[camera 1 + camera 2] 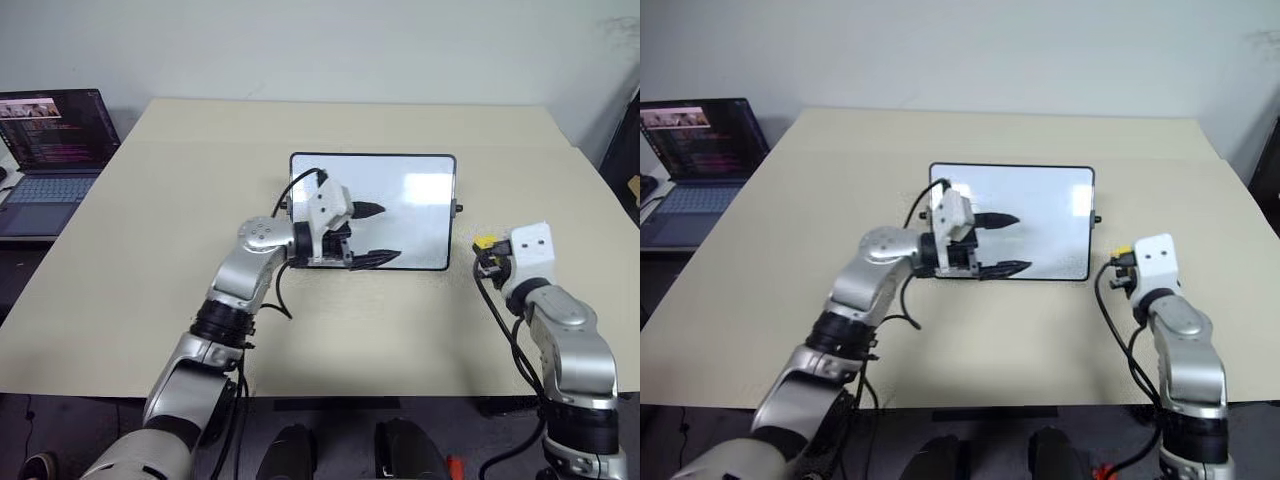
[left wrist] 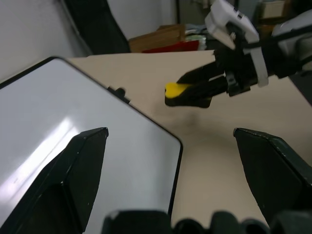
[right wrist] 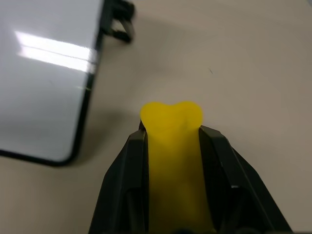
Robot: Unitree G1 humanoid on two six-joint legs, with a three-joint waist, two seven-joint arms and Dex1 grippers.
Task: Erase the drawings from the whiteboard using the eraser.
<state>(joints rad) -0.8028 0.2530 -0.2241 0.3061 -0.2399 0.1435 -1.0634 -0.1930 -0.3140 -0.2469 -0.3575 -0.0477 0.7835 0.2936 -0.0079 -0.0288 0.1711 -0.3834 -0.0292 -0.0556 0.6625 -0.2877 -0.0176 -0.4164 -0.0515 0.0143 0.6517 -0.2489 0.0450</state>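
Whiteboard (image 1: 410, 195) looks clean, wiping seems finished.
Right gripper (image 3: 170, 134) pinches the eraser (image 3: 171, 146); left gripper (image 1: 372, 234) fingers wide; next, put it down.

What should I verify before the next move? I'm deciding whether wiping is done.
1. Eraser gripped: ok, the right gripper is shut on it.
2. Eraser clear of the whiteboard: ok, it sits off the board's right edge, over the table.
3. Drawings gone: ok on the visible white surface; the part under the left arm cannot tell.
4. Left gripper state: ok, open, fingers spread over the board.
5. Left gripper touching the board: cannot tell.
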